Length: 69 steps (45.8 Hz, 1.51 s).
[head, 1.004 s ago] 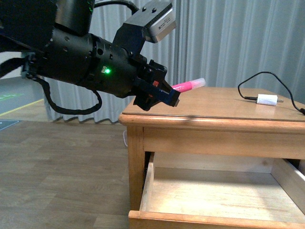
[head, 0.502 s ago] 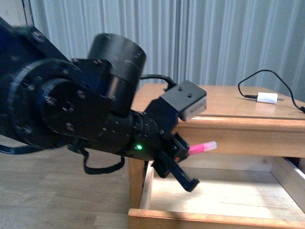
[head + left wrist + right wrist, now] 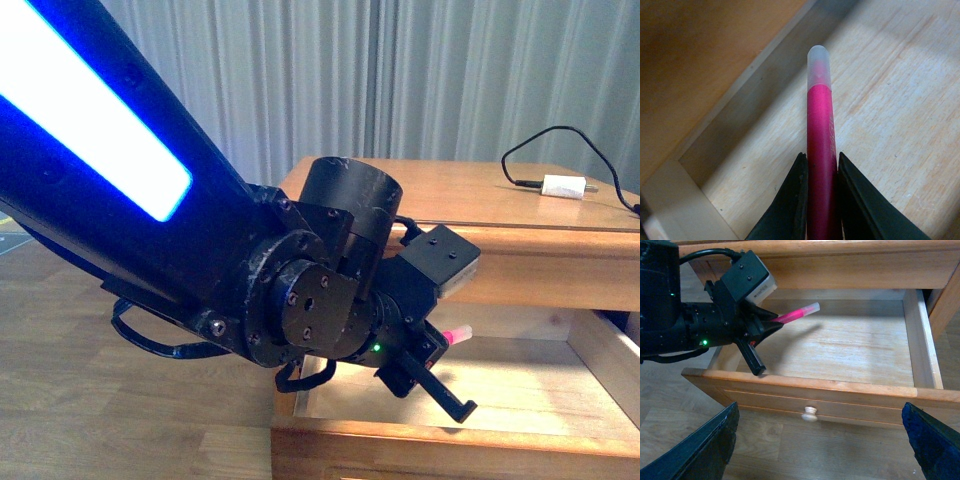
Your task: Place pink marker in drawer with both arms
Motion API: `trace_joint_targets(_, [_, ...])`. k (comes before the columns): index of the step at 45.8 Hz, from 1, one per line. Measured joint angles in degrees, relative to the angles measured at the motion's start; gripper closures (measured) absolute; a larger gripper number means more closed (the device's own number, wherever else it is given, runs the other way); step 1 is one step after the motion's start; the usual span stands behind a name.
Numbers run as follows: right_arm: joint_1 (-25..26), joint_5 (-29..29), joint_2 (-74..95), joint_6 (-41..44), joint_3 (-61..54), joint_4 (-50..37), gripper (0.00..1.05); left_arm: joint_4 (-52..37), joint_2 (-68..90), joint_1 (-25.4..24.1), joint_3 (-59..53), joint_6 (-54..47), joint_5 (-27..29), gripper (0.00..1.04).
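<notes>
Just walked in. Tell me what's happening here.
The left gripper is shut on the pink marker and holds it above the floor of the open drawer, tip pointing inward. The marker is not yet released. The right gripper is open, facing the drawer front and holding nothing. A white charger lies on the tabletop.

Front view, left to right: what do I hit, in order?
Left arm → pink marker, held in the arm's fingers → white charger plug. Left out: the drawer and the black cable, since both span too much of the width to place.
</notes>
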<state>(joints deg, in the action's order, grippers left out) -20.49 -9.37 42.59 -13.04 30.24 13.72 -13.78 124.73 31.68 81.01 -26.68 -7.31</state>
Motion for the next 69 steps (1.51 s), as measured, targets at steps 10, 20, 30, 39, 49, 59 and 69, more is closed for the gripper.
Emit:
trace_joint_targets(10, [0.0,0.0,0.0,0.0,0.0,0.0,0.08,0.4,1.2,0.9,0.3,0.9,0.5,0.87])
trace_joint_targets(20, [0.0,0.0,0.0,0.0,0.0,0.0,0.08,-0.6,0.5,0.9,-0.7,1.1,0.9,0.56])
trace_joint_targets(30, [0.0,0.0,0.0,0.0,0.0,0.0,0.08,-4.8,-7.9,-0.2,-9.0,1.1,4.2,0.21])
trace_joint_targets(39, [0.0,0.0,0.0,0.0,0.0,0.0,0.08,-10.0,-24.8,-3.5,-21.2,3.8,5.4,0.06])
trace_joint_targets(49, [0.0,0.0,0.0,0.0,0.0,0.0,0.08,-7.0,-54.3,-8.1,-35.1,8.5,5.6,0.06])
trace_joint_targets(59, [0.0,0.0,0.0,0.0,0.0,0.0,0.08,5.3,-81.3,-14.2,-44.8,16.5,4.5,0.06])
trace_joint_targets(69, [0.0,0.0,0.0,0.0,0.0,0.0,0.08,15.5,-98.7,-24.7,-52.7,26.8,2.7,0.06])
